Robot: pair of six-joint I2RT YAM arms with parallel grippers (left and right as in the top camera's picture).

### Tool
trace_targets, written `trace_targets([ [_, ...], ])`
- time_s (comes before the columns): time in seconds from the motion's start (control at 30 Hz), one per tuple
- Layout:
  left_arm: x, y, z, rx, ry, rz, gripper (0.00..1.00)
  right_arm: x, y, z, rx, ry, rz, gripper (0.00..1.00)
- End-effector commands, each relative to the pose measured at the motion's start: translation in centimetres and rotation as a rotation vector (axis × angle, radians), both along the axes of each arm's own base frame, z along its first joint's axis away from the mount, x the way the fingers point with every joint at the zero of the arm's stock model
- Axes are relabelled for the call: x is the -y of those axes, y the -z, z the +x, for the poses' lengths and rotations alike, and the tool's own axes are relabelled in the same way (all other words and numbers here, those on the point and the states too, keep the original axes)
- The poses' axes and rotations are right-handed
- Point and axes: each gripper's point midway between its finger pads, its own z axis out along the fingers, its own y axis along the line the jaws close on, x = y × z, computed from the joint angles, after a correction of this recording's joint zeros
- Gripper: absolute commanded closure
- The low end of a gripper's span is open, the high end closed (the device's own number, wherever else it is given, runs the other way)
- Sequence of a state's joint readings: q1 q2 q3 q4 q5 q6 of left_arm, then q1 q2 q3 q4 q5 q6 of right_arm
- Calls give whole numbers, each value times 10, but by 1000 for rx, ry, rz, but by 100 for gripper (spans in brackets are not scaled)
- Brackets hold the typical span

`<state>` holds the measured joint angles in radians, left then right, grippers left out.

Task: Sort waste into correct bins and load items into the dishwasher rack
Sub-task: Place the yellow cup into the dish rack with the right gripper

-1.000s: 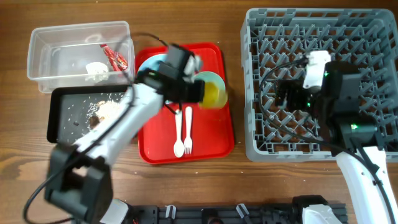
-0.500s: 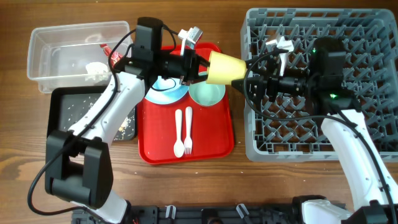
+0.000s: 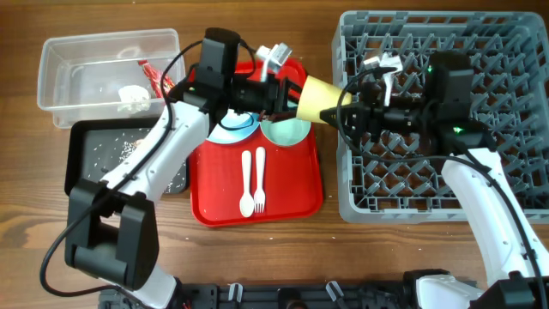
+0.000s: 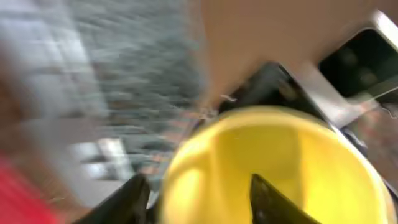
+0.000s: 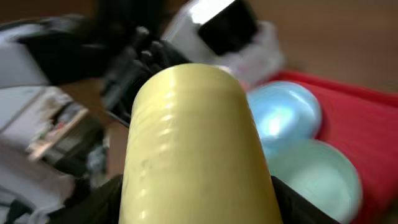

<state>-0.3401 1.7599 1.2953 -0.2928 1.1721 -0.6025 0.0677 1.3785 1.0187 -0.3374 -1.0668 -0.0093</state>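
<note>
Left jaws: my left gripper is opening at the yellow cup's rim. In the left wrist view one finger seems to sit inside the mouth and the other outside the wall, though blur makes this uncertain.
Right jaws: my right gripper is at the cup, with a finger on either side of the cup's far end. I cannot tell whether the pads touch the wall.
Cup position: in the air between my two grippers, over the gap between the red tray and the dishwasher rack.
Long axis: it runs across the table from one gripper to the other. The open mouth faces my left wrist and the closed base points into my right jaws.
Nearer arm: both are at the cup, but only the right is on the rack side.
Next move, as I judge it: carry the cup to the rack with the right gripper once the left has let go.
Risk: a smooth, tapered wall could slip if the grip is too near the base.
</note>
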Motion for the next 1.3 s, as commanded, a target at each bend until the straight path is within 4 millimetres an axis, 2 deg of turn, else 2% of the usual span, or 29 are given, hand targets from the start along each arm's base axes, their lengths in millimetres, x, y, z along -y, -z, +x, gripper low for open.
trace_targets([
  [0.0, -62, 61, 52, 85, -299, 366, 39, 48, 40, 29, -62, 309, -282, 45],
  [0.03, -92, 77, 53, 54, -362, 486, 32, 66, 43, 26, -98, 376, -337, 45],
  [0.13, -151, 94, 50, 25, -475, 713, 29, 124, 32, 8, -276, 607, -445, 45],
  [0.17, -184, 96, 47, 11, -552, 844, 28, 150, 25, -7, -366, 688, -500, 45],
  [0.2, -204, 95, 42, 2, -603, 929, 26, 178, 25, -25, -476, 795, -565, 44],
  [0.27, -211, 93, 35, -9, -612, 964, 25, 218, 36, -56, -641, 961, -669, 44],
  [0.33, -211, 93, 35, -11, -611, 965, 25, 236, 46, -71, -718, 1011, -735, 44],
  [0.4, -211, 93, 35, -8, -613, 964, 25, 243, 56, -76, -788, 1010, -751, 44],
  [0.5, -211, 93, 36, -8, -613, 964, 25, 242, 77, -77, -885, 960, -782, 44],
  [0.57, -211, 93, 36, -8, -613, 964, 25, 234, 98, -70, -971, 888, -756, 44],
  [0.67, -211, 93, 35, -8, -613, 963, 25, 238, 129, -58, -1048, 853, -775, 39],
  [0.7, -211, 93, 36, -8, -613, 963, 25, 238, 133, -56, -1052, 850, -775, 30],
  [0.73, -211, 93, 36, -8, -613, 963, 25, 235, 135, -49, -1038, 846, -745, 2],
  [0.87, -211, 93, 35, -8, -613, 964, 24, 229, 131, -42, -1013, 837, -698, 1],
  [0.93, -211, 93, 35, -8, -613, 964, 23, 230, 120, -39, -977, 853, -689, 1],
  [0.97, -212, 93, 35, -11, -611, 966, 23, 231, 93, -32, -876, 892, -666, 2],
  [1.03, -212, 95, 31, -24, -604, 972, 23, 228, 64, -22, -745, 921, -643, 2],
  [1.1, -213, 98, 23, -63, -596, 985, 23, 205, 25, -2, -518, 885, -590, 4],
  [1.13, -215, 99, 19, -96, -607, 995, 24, 176, 5, 9, -383, 782, -544, 5],
  [1.17, -219, 101, 13, -134, -629, 1014, 24, 156, -5, 15, -323, 724, -512, 7],
  [1.2, -225, 99, 7, -171, -666, 1037, 24, 127, -11, 22, -266, 643, -484, 7],
  [1.23, -227, 95, 5, -170, -679, 1045, 24, 102, -11, 26, -231, 575, -484, 8],
  [1.27, -237, 83, 3, -149, -731, 1069, 23, 70, -5, 31, -201, 495, -491, 9],
])
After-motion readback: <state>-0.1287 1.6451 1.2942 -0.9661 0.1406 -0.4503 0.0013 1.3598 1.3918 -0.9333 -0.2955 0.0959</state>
